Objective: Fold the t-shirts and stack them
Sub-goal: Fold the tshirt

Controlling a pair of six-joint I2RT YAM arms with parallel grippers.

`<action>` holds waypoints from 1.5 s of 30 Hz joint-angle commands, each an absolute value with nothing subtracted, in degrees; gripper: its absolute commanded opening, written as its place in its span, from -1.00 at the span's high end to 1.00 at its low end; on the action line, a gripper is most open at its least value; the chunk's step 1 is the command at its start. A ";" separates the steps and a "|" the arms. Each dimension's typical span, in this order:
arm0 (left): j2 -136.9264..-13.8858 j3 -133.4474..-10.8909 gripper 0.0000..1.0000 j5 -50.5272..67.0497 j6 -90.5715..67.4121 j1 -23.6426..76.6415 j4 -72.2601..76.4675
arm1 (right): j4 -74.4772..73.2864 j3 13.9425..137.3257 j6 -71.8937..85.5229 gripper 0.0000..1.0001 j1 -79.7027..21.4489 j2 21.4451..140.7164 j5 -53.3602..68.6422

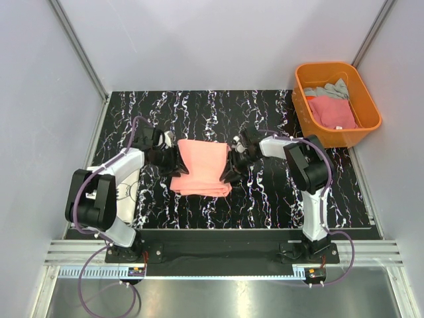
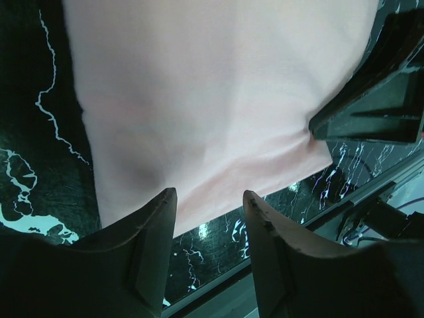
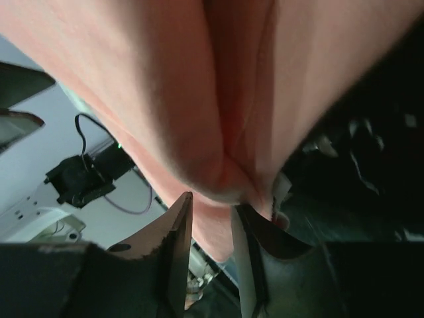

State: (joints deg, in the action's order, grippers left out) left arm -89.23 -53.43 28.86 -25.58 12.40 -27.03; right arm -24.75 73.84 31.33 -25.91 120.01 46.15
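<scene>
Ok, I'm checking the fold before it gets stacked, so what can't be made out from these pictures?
- Right wrist view: whether the right claw pinches the salmon-pink t-shirt; cloth fills its gap.
- Top view: the print on the white t-shirt, mostly covered by the left arm.
- Top view: anything beneath the grey tee and pink tee in the orange tub; they cover it.

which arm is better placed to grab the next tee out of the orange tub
Probably the right. The orange tub sits at the far right corner, on the right gripper's side; the left gripper is across the salmon-pink tee, farther from it.
</scene>
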 commanded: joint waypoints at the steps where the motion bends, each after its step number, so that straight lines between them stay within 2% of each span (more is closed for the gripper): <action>1: -84.82 -53.09 -0.01 30.33 -23.91 12.13 -26.71 | -23.12 69.27 29.36 0.24 -25.14 114.09 46.14; 4: -79.82 -53.87 -0.18 28.92 -23.64 12.04 -28.99 | -23.03 67.15 30.41 0.18 -24.79 109.71 46.32; 6: -78.32 -54.40 -0.32 26.91 -23.12 11.87 -30.05 | -23.03 66.54 31.28 0.07 -24.79 108.03 45.88; 11: -79.18 -55.02 -0.36 25.40 -21.27 10.03 -32.69 | -23.20 65.74 32.43 -0.12 -24.61 104.16 45.79; 15: -83.84 -53.97 -0.43 26.71 -20.13 8.53 -32.96 | -23.20 61.02 32.96 -0.46 -23.73 100.38 44.04; 16: -86.11 -53.36 -0.47 27.41 -19.87 8.18 -32.70 | -23.12 59.95 33.05 -0.60 -23.47 99.24 43.34; 22: -89.30 -49.23 -0.47 27.34 -19.86 7.82 -28.74 | -21.45 54.41 33.57 -0.67 -23.20 97.04 41.14; 26: -90.09 -45.10 -0.29 28.12 -21.62 7.82 -25.93 | -17.85 50.46 37.86 -0.65 -23.29 95.45 41.22; 30: -89.65 -40.70 0.17 30.31 -25.39 7.91 -22.16 | -10.03 42.39 44.90 -0.61 -23.20 92.73 42.10; 31: -88.78 -37.91 0.44 31.11 -28.36 8.08 -19.45 | -7.76 41.06 46.30 -0.61 -23.29 91.07 41.58; 32: -88.07 -36.49 0.55 31.98 -30.13 8.61 -17.94 | -6.86 39.74 48.84 -0.61 -23.20 90.18 40.09; 37: -79.48 -24.45 0.91 31.12 -46.79 14.49 -6.00 | -3.53 30.60 57.03 -0.69 -23.20 81.15 31.40; 39: -75.00 -19.89 0.82 28.84 -53.49 20.46 -0.83 | -2.21 26.91 60.81 -0.73 -23.20 77.80 29.10; 40: -73.75 -18.73 0.47 28.13 -59.96 25.87 -0.18 | -1.85 25.94 61.52 -0.73 -23.29 75.00 27.09; 41: -72.61 -18.11 0.32 26.65 -62.81 28.80 1.83 | -1.76 24.71 62.05 -0.74 -23.20 73.75 26.11; 43: -70.67 -18.71 0.13 26.45 -66.69 35.82 4.21 | -1.23 24.17 61.96 -0.77 -23.20 72.69 24.62; 44: -70.58 -19.68 -0.03 26.98 -66.36 37.34 3.87 | -0.88 24.26 61.53 -0.77 -23.20 73.03 24.61; 45: -70.32 -21.86 -0.07 27.42 -65.84 38.40 1.52 | -0.53 24.34 61.44 -0.77 -23.29 73.73 24.70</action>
